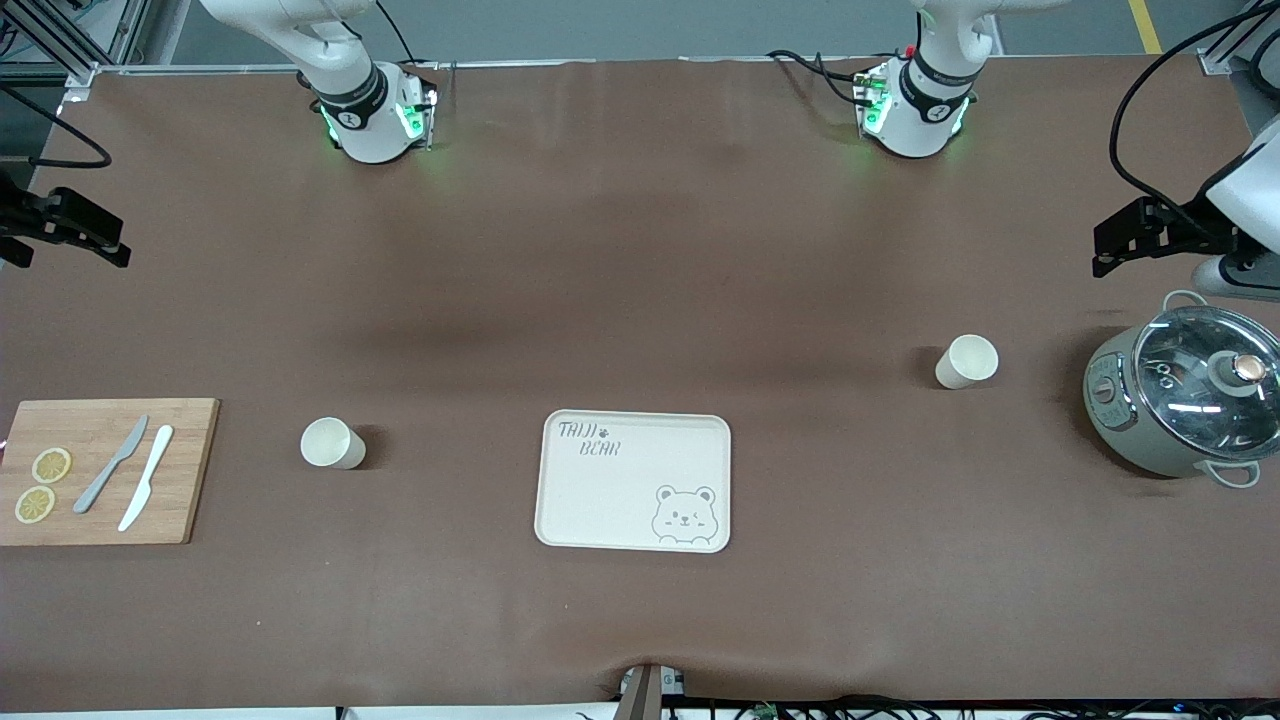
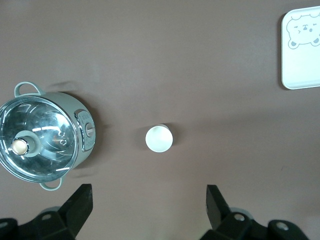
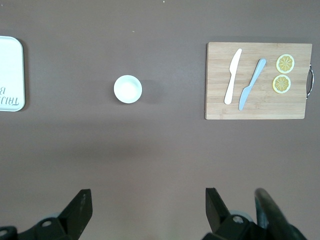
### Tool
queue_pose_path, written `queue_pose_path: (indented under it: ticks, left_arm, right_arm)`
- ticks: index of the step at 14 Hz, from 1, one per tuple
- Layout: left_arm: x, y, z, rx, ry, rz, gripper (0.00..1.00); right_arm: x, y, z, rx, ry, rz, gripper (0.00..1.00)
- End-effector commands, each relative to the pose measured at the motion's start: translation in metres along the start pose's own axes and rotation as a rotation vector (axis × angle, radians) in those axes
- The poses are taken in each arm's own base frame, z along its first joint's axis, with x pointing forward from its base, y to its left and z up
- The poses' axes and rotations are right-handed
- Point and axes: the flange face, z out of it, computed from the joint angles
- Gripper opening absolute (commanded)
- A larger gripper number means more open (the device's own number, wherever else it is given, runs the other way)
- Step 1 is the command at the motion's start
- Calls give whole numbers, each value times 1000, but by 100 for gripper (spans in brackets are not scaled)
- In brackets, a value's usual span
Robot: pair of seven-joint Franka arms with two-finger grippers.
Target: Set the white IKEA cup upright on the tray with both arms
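Two white cups stand upright on the brown table. One cup (image 1: 332,443) (image 3: 128,89) stands between the tray and the cutting board. The other cup (image 1: 966,361) (image 2: 159,138) stands beside the pot, toward the left arm's end. The cream bear-print tray (image 1: 640,475) (image 2: 300,70) (image 3: 10,65) lies between them with nothing on it. My left gripper (image 1: 1105,255) (image 2: 149,206) hangs open over bare table beside the pot, holding nothing. My right gripper (image 1: 112,250) (image 3: 149,207) hangs open over bare table at the right arm's end, holding nothing.
A grey pot with a glass lid (image 1: 1180,400) (image 2: 45,145) sits at the left arm's end. A wooden cutting board (image 1: 190,480) (image 3: 217,85) at the right arm's end carries two knives (image 1: 130,475) and two lemon slices (image 1: 45,485).
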Motion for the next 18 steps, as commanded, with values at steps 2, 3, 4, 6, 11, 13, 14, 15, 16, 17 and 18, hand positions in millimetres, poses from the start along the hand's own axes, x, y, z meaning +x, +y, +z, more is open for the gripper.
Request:
queue_pose_path:
  ticks: [2, 3, 4, 6, 11, 13, 14, 15, 16, 17, 18]
  left_arm:
    - [0, 2, -5, -7, 13, -17, 100]
    - [0, 1, -5, -7, 13, -18, 100]
    - [0, 1, -6, -6, 15, -18, 100]
    - [0, 1, -5, -5, 12, -17, 100]
    - [-1, 0, -6, -6, 13, -17, 100]
    - [-1, 0, -5, -7, 10, -20, 100]
    - [1, 0, -2, -7, 5, -21, 100]
    - [2, 0, 3, -8, -4, -22, 100]
    - [5, 0, 11, -10, -14, -21, 100]
    - [7, 2, 26, -9, -17, -18, 100]
    - [8, 3, 45, -8, -23, -16, 100]
  right_arm:
    - [-1, -6, -1, 35, 2, 12, 100]
    - [-1, -6, -2, 35, 2, 11, 100]
    - [-1, -6, -2, 35, 2, 11, 100]
    - [-1, -8, -1, 35, -1, 8, 100]
    - [-2, -9, -2, 34, -6, 5, 100]
    - [-2, -9, -2, 34, -6, 5, 100]
    - [-2, -9, -2, 34, -6, 5, 100]
    - [-2, -9, -2, 34, -6, 5, 100]
    - [-2, -9, -2, 34, -6, 5, 100]
    - [-2, -8, -2, 34, -6, 6, 100]
    - [-2, -9, -2, 34, -6, 5, 100]
